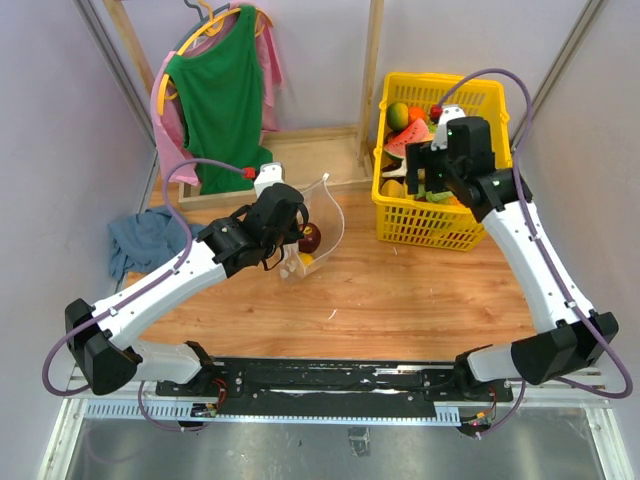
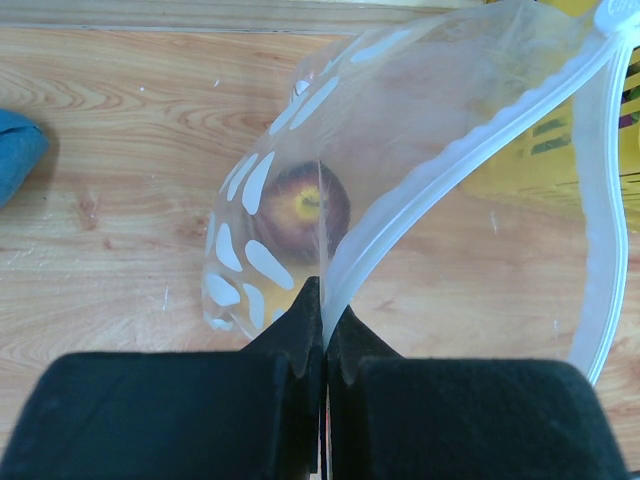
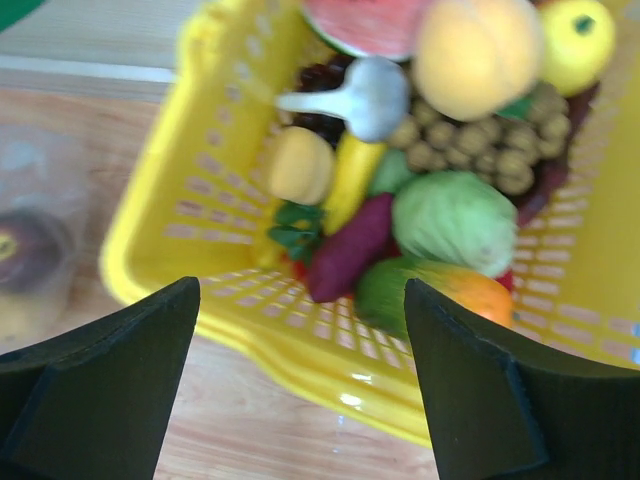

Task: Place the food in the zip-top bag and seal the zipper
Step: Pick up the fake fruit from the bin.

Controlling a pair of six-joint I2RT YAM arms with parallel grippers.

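Both jaws of the left gripper [image 2: 322, 335] are pressed tight together on the zipper [image 2: 470, 150] of the zip-top bag [image 2: 400, 110], whose mouth gapes wide. A dark purple fruit [image 2: 305, 205] lies inside, at 12 o'clock from the pinch, next to a yellow one. At 2 o'clock of the bag, the right gripper [image 3: 300, 300] hangs spread apart and empty over the yellow basket [image 3: 160, 200], where the mango [image 3: 450, 290] lies among other toy food.

Lab rig: enclosure panels [image 1: 50, 120], arm mounting rail [image 1: 330, 378].
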